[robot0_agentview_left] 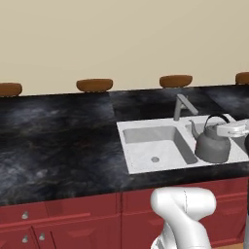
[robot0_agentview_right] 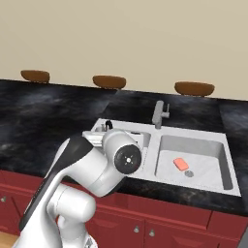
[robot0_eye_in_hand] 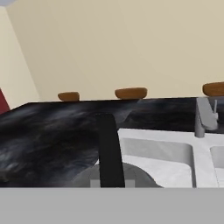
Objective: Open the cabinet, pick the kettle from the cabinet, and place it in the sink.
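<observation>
The grey kettle (robot0_agentview_left: 211,145) hangs in the air over the white double-basin sink (robot0_agentview_left: 146,165), its spout pointing left. My gripper (robot0_agentview_left: 225,127) comes in from the right and is shut on the kettle's arched dark handle (robot0_agentview_left: 218,116). In the hand view that handle (robot0_eye_in_hand: 109,151) runs up the middle, with the kettle's grey body (robot0_eye_in_hand: 135,178) below it and the sink's left basin (robot0_eye_in_hand: 157,153) beyond. In the right base view my arm hides most of the kettle (robot0_agentview_right: 103,127). A dark red sliver (robot0_eye_in_hand: 2,101) at the hand view's left edge may be the cabinet.
The grey faucet (robot0_agentview_left: 181,106) stands behind the sink's divider. An orange sponge (robot0_agentview_right: 181,163) lies in the right basin. Brown stool backs show behind the black counter (robot0_agentview_left: 58,141). Red under-counter doors and drawers (robot0_agentview_left: 73,219) run below.
</observation>
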